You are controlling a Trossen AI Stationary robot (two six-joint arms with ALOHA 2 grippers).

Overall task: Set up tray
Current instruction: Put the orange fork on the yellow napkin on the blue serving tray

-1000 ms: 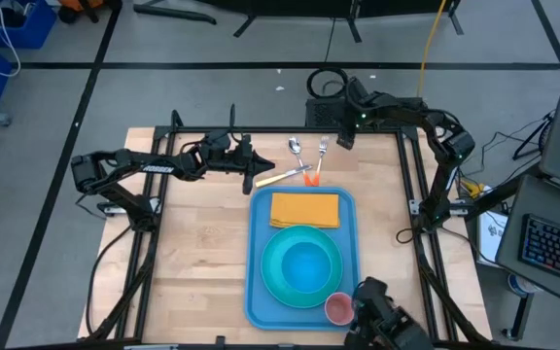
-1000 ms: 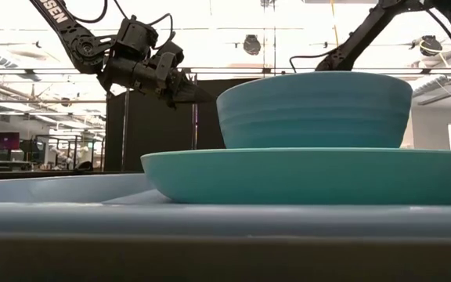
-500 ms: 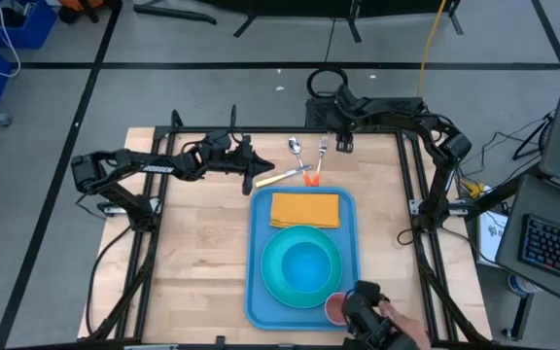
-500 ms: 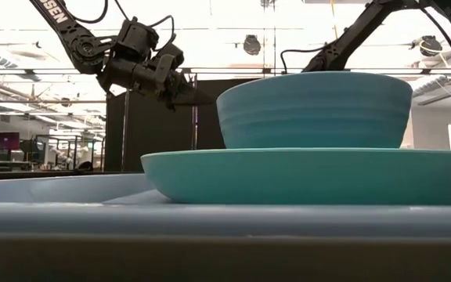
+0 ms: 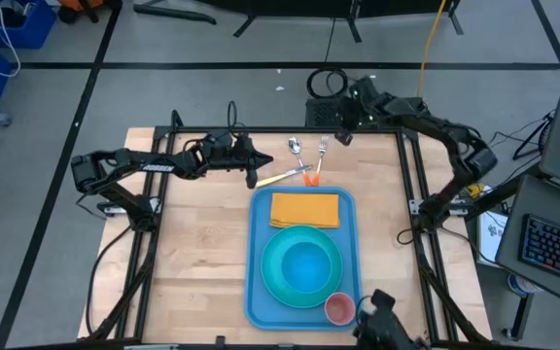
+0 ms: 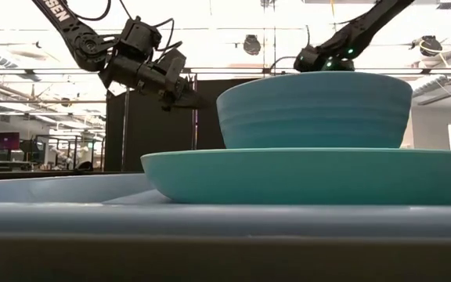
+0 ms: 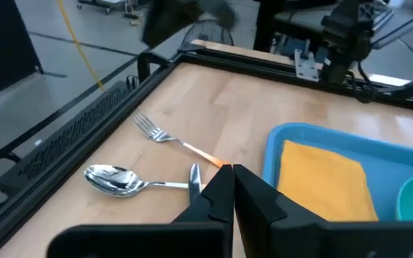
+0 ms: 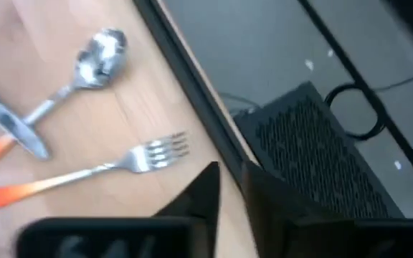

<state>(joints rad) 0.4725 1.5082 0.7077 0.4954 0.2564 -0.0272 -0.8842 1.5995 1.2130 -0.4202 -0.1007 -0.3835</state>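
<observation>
- The tray (image 5: 259,255) lies on the desk (image 5: 197,262) at lower centre of the high view. It already carries a yellow folded napkin (image 5: 304,209) at its upper end, a turquoise plate (image 5: 272,277) with a bowl (image 5: 304,261) stacked on it in the middle, and a pink cup (image 5: 338,308) at its lower right corner.
- The cutlery is still off the tray, on bare wood just above its top edge: a spoon (image 5: 297,148), a fork (image 5: 322,149) and a cream-handled knife (image 5: 285,177).
- The step in hand looks like bringing the cutlery onto the tray.
- The left claw (image 5: 251,165) hangs above the desk at centre-left of the high view, near the knife. Its fingers (image 7: 217,197) are pressed together on nothing, with the knife's blade showing just past their tips in the left wrist view.
- The right claw (image 5: 343,131) is over the upper edge of the desk, beside the fork. In its own wrist view the jaws stand close together and nothing sits between them.
- Next, I judge, one claw must spread its jaws, drop over a thin handle and pinch it flat against the wood. The pieces overlap, so the neighbour could get dragged along.
</observation>
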